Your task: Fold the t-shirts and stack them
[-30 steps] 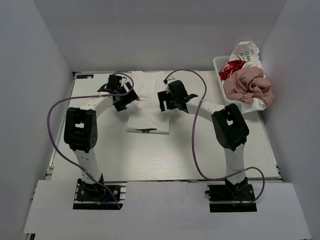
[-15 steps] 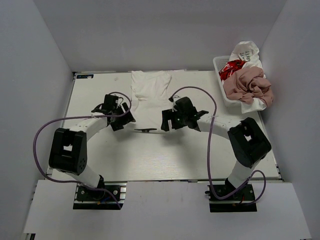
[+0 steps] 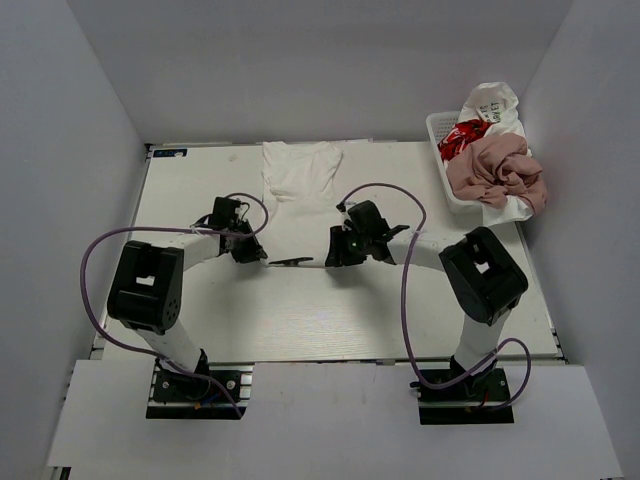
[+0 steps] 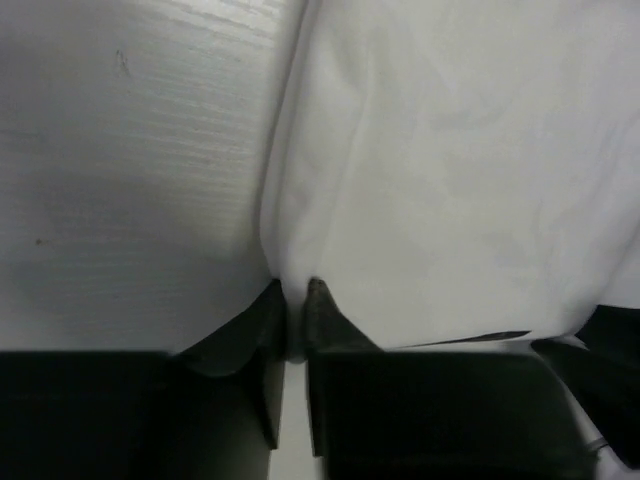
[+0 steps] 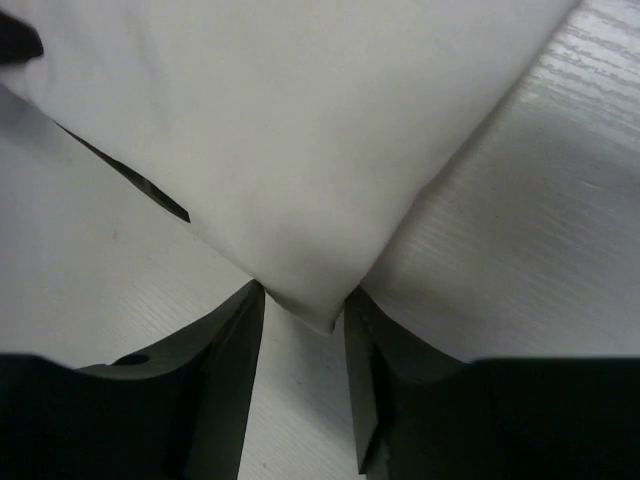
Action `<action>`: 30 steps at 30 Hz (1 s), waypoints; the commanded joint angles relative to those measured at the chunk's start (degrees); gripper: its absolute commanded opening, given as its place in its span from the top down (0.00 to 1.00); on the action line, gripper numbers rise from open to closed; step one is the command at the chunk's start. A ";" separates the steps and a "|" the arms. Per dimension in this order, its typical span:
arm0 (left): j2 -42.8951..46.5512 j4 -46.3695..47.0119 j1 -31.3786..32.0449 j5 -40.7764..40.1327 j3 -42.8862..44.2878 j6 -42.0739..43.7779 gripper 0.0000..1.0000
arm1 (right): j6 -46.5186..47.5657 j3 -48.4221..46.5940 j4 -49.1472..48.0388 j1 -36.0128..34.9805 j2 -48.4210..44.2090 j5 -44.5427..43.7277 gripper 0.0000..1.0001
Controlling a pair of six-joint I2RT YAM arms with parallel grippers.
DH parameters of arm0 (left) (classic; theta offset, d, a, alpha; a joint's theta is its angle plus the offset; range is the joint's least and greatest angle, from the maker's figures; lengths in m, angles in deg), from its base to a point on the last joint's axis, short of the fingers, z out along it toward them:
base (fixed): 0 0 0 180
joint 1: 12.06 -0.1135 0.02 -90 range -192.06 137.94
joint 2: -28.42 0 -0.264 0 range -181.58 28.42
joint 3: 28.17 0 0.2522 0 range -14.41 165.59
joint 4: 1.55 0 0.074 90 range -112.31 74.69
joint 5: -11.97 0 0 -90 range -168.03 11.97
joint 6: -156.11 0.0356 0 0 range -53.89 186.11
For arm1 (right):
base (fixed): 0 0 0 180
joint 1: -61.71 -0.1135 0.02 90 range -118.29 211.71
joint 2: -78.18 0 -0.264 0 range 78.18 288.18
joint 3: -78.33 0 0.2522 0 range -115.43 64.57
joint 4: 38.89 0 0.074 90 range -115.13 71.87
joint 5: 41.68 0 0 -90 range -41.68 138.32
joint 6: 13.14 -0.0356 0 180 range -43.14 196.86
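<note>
A white t-shirt (image 3: 300, 190) lies flat on the table, neck toward the far edge, with a small black mark (image 3: 290, 261) at its near hem. My left gripper (image 3: 255, 255) is at the near left corner. In the left wrist view it (image 4: 292, 290) is shut, with the edge of the t-shirt (image 4: 450, 180) pinched between the fingertips. My right gripper (image 3: 335, 255) is at the near right corner. In the right wrist view its jaws (image 5: 303, 300) stand apart, with the corner of the t-shirt (image 5: 300, 130) lying between them.
A white lattice basket (image 3: 437, 135) stands at the far right corner. A dusty pink tee (image 3: 495, 170), a tee with red print (image 3: 460, 135) and a white lettered tee (image 3: 490, 103) are heaped in it. Grey walls enclose the table on three sides.
Both arms came from the shirt's middle toward me to its near corners. The left jaws closed on the left corner. The right jaws narrowed around the right corner.
</note>
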 commanded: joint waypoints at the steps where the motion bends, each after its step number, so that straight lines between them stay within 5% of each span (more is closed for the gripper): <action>1: -2.23 0.55 0.21 0.49 -1.70 0.70 0.84 | -0.88 -0.71 -1.75 0.18 1.57 -0.64 0.58; 4: -2.23 0.55 0.21 1.45 -1.70 0.70 1.00 | -0.89 -0.80 -1.58 0.18 2.36 -0.91 0.74; 5: -2.23 0.55 0.21 1.45 -2.22 0.70 1.00 | -0.88 -1.41 -0.88 0.18 2.54 -0.91 0.98; 6: -1.28 0.55 0.21 2.41 -2.92 0.70 1.00 | -0.71 -1.15 -0.44 0.18 2.02 -0.91 1.00; 12: 13.91 -2.52 2.13 5.49 -12.05 0.70 1.00 | -0.62 6.74 6.67 -0.43 -12.12 -2.23 1.00; 18: 37.03 -11.74 3.99 6.99 -12.26 -1.58 1.00 | -2.46 10.71 13.01 -1.05 -26.63 1.98 1.00; 23: 40.57 -15.36 3.99 4.28 -6.46 -1.59 1.00 | -2.82 5.98 14.60 -0.61 -30.33 2.86 1.00; 30: 34.69 -14.57 2.84 -4.33 2.86 -3.34 1.00 | -2.64 -10.70 16.88 1.58 -21.12 1.98 1.00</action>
